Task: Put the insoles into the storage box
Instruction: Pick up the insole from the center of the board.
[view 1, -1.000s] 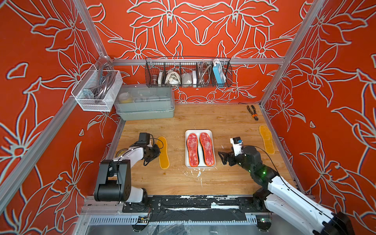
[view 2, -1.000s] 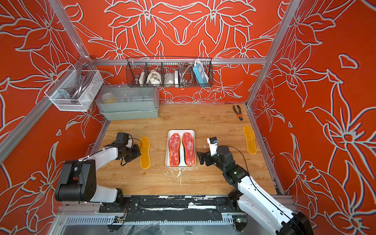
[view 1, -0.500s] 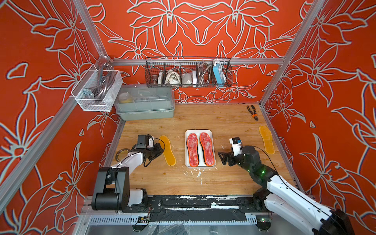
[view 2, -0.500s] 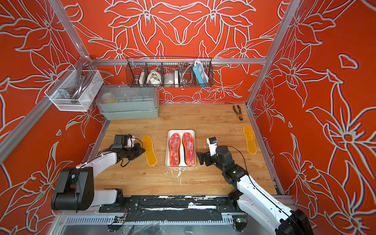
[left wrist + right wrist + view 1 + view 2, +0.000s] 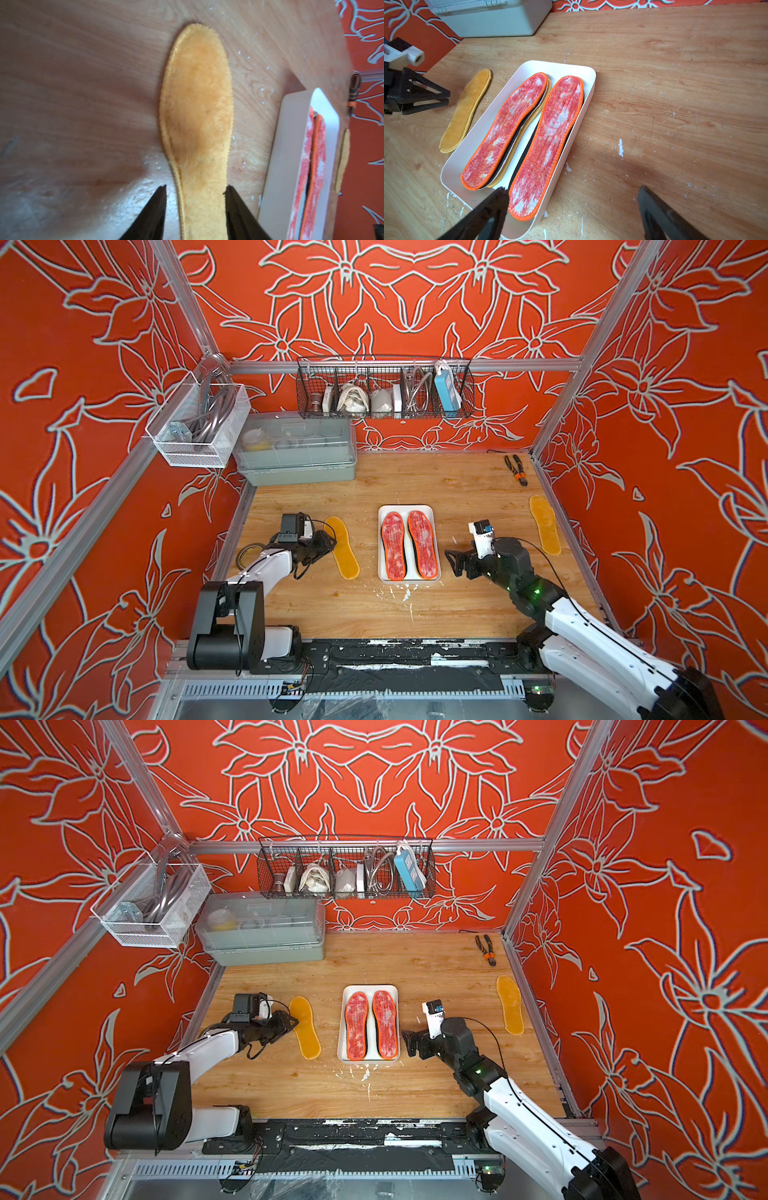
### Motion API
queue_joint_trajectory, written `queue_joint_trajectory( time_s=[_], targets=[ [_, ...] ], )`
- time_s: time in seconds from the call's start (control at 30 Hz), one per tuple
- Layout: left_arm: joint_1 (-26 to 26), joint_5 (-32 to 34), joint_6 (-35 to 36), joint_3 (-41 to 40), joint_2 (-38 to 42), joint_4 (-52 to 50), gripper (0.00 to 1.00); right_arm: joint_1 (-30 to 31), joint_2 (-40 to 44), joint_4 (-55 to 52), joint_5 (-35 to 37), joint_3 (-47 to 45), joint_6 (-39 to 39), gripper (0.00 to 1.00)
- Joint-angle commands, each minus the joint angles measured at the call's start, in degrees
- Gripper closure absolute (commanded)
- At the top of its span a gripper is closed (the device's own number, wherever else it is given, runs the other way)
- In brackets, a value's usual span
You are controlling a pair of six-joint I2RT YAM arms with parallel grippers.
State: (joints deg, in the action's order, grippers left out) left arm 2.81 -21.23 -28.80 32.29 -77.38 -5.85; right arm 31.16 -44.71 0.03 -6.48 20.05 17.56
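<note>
Nearest us, over the scuffed wooden bench, the right claw hangs empty with its fingers spread wide. It is just beside the near right corner of the shallow white plastic storage box.

Level with it on the other side, the left claw hovers at the left edge of a fuzzy amber-yellow insole. This insole lies flat on the bench just left of the box. The claw's fingers stand apart, one above the other, not yet around the insole.

Inside the box two mottled red-white insoles with orange rims lie side by side on top. In the right wrist view a black layer and an amber edge show beneath them.

Farther off, a second amber insole lies along the right wall, well apart from the box. Beyond it, orange-handled pliers rest in the far right corner. A grey-green lidded container stands in the far left corner. A black wire basket hangs on the back wall and a white mesh basket on the left wall.
</note>
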Motion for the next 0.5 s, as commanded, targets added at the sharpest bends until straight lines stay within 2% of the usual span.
queue_joint_trajectory(
  time_s=[0.0, 0.17, 0.27, 0.3, 0.4, 0.47],
  targets=[
    [-2.3, 5.6, 0.4, 2.2, -2.0, -2.4, 0.48, 0.2, 0.4, 0.8, 0.2, -0.8, 0.7, 0.01],
    [-4.9, 9.5, 0.1, 4.8, -5.4, -3.4, 0.41, 0.2, 0.6, 0.8, 0.1, -0.9, 0.6, 0.01],
    [-6.5, 13.0, 0.2, 6.7, -7.7, -4.7, 0.41, 0.1, 1.0, 0.8, 0.0, -1.0, 0.6, 0.0],
    [-7.1, 14.2, 0.1, 7.4, -8.8, -5.1, 0.44, 0.3, 1.3, 0.8, 0.1, -1.1, 0.7, 0.0],
    [-8.6, 17.6, -0.3, 9.7, -12.1, -6.7, 0.6, 0.2, 1.9, 1.0, 0.2, -1.4, 0.8, 0.01],
    [-9.4, 18.9, -0.2, 11.3, -14.9, -7.7, 0.74, 0.2, 2.2, 1.0, 0.4, -1.5, 0.9, 0.0]
  ],
)
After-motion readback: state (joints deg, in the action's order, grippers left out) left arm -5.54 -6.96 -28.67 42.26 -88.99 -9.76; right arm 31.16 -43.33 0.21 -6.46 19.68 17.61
